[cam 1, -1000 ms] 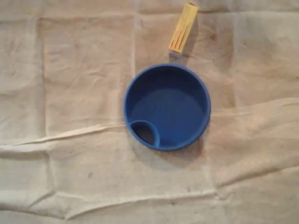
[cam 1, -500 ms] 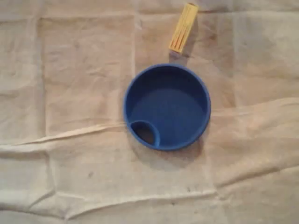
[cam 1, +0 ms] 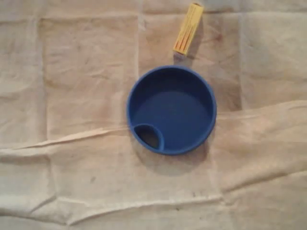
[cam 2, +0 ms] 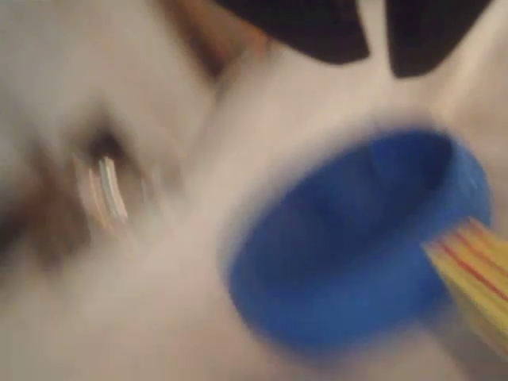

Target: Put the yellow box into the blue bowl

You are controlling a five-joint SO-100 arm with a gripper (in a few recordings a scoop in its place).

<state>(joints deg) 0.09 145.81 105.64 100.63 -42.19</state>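
In the overhead view the yellow box (cam 1: 188, 28), long and narrow with red stripes at one end, lies on the cloth just above the blue bowl (cam 1: 171, 109). The two sit close together but apart. The bowl is round and holds nothing but a small inner pocket at its lower left. The wrist view is heavily blurred. It shows the blue bowl (cam 2: 349, 254) in the middle and the yellow box (cam 2: 476, 274) at the right edge. Two dark shapes at the top edge look like my gripper (cam 2: 379, 48), and the blur hides how the jaws stand.
A wrinkled beige cloth (cam 1: 72, 143) covers the whole table, with raised folds running across the lower half. A blurred striped object (cam 2: 107, 190) shows at the left of the wrist view.
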